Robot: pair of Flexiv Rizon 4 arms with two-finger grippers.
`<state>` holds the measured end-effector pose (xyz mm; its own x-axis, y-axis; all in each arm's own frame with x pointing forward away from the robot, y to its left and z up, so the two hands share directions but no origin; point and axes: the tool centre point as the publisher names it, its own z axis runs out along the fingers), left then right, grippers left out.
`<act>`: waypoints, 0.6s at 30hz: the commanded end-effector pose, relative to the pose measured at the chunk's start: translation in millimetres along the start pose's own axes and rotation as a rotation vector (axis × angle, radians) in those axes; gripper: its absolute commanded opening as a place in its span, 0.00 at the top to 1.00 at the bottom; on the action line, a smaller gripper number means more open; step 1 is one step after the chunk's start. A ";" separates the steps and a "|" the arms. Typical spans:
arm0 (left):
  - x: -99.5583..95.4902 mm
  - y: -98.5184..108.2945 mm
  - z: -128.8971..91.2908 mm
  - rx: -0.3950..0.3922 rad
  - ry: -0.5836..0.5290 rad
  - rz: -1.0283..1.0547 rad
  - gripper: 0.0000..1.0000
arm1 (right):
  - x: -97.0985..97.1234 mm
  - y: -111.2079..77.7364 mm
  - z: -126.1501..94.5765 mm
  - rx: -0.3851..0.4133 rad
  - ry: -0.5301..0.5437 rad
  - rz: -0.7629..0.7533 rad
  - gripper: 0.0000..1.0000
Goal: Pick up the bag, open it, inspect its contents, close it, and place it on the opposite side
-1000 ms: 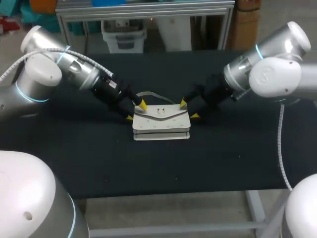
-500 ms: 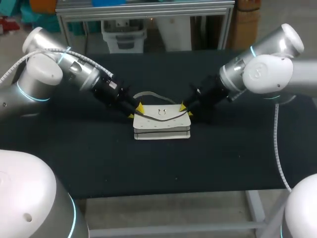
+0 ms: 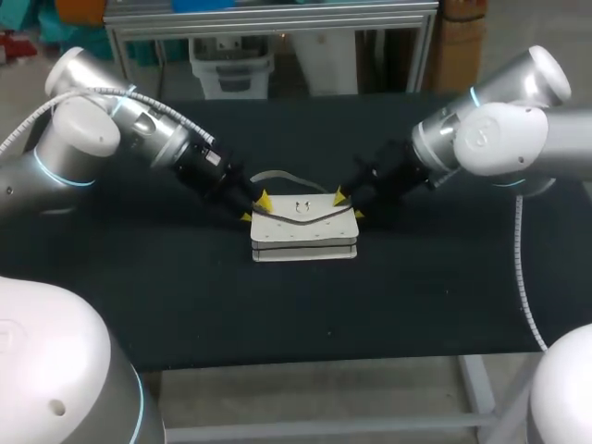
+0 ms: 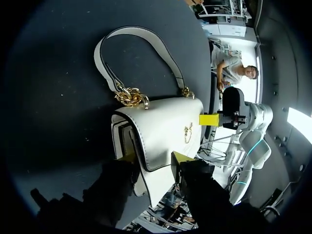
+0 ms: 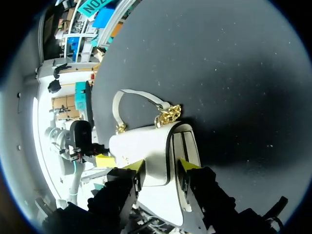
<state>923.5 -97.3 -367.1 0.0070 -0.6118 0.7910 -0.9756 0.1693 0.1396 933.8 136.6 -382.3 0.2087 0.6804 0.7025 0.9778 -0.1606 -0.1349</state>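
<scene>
white bag (image 3: 303,231) lies mid-table, flap up, long axis running 9 to 3 o'clock, strap toward 12. left gripper (image 3: 254,207) pinches its 9 o'clock end, right gripper (image 3: 348,205) its 3 o'clock end. both narrowed inward since a second ago.

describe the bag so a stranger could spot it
On the black table, look between the left end effector and right end effector. The bag lies there. It is the only white thing on the table, with gold chain and strap.
</scene>
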 end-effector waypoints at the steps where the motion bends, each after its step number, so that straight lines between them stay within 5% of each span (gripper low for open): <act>1: 0.6 2.4 1.0 0.012 0.002 -0.003 0.24 | -2.1 -0.5 -1.2 -0.008 0.007 0.002 0.00; 4: 0.6 0.7 0.6 0.014 0.009 -0.007 0.34 | -1.4 1.2 -2.8 -0.015 0.016 0.008 0.02; 9: -0.9 -2.7 -1.2 0.013 0.027 -0.035 0.53 | 0.3 4.5 -4.1 -0.021 0.029 0.017 0.29; 14: -2.1 -2.4 -1.5 0.020 0.018 -0.057 0.57 | 1.2 5.5 -3.9 -0.020 0.045 0.026 0.49; 18: -2.4 -0.7 -2.9 0.027 0.013 -0.061 0.55 | 2.8 4.9 -5.1 -0.018 0.050 0.025 0.51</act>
<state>926.6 -92.7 -367.7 0.0683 -0.6096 0.7898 -0.9779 0.1159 0.1740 939.0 133.3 -377.9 0.2329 0.6427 0.7298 0.9710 -0.1950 -0.1381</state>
